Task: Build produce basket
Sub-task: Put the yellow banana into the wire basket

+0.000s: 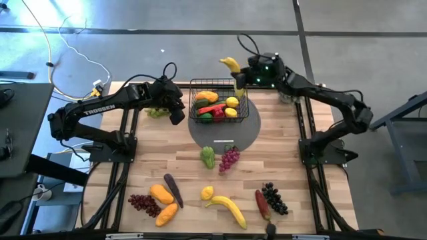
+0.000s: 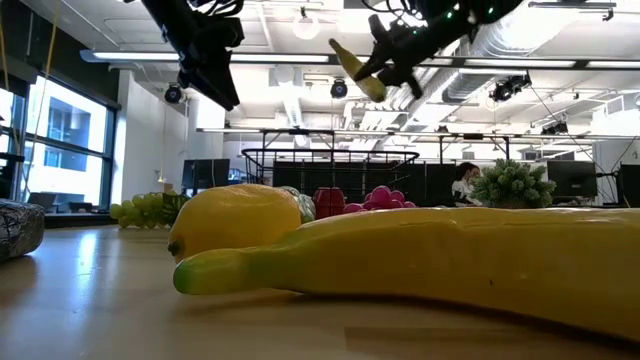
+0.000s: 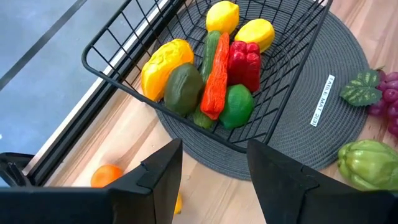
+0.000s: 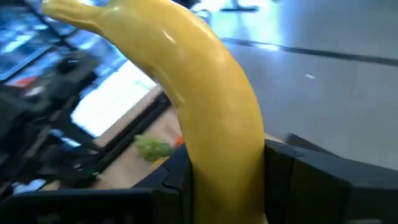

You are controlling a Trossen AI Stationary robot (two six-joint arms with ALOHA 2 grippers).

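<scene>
The black wire basket (image 1: 219, 103) stands on a round grey mat (image 1: 223, 133) at the table's far middle. It holds lemons, a red pepper, an orange-red carrot, green fruits and a yellow-orange fruit (image 3: 214, 68). My right gripper (image 1: 241, 81) hangs above the basket's far right corner, shut on a yellow banana (image 1: 231, 67), and shows high up in the low view (image 2: 385, 60). My left gripper (image 1: 177, 113) hovers just left of the basket, open, with nothing between its fingers (image 3: 214, 180). My right gripper pinches the banana between its two fingers (image 4: 177, 180) around its middle (image 4: 227, 168). The fingers come from the table's right, slanting a little downward. The rest of the banana sticks out on both sides of them, curving up to one tip (image 4: 56, 9). It is lifted clear of basket and table.
Loose produce lies on the near half of the table: a green pepper (image 1: 208, 157), purple grapes (image 1: 229, 159), an eggplant (image 1: 173, 190), orange fruits (image 1: 163, 203), dark grapes (image 1: 274, 199), a lemon (image 1: 207, 193) and a second banana (image 1: 228, 208). Green grapes (image 1: 157, 112) lie under my left arm.
</scene>
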